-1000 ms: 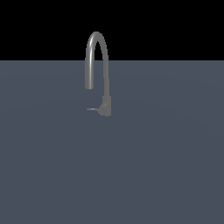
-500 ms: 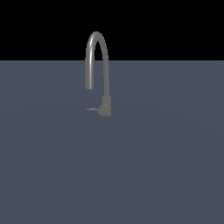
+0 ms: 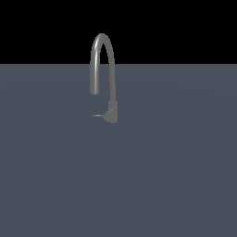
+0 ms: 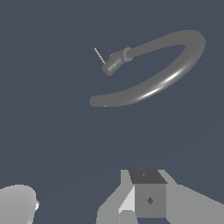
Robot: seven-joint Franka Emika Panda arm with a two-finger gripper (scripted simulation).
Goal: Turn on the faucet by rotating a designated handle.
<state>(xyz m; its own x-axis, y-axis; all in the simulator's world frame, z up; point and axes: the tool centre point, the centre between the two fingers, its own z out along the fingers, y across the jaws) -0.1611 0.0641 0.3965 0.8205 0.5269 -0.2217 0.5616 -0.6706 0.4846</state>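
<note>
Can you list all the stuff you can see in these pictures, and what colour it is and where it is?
faucet: one, grey metal, standing on the floor in the middle of the exterior view, with a tall arched spout.
handle: one, thin grey lever, sticking out of the faucet's base toward the exterior view's left.
floor: one, flat dark blue-grey surface, under everything.
claw: one, grey and white, seen only in the wrist view, apart from the faucet; I cannot tell if it is open or shut.
</note>
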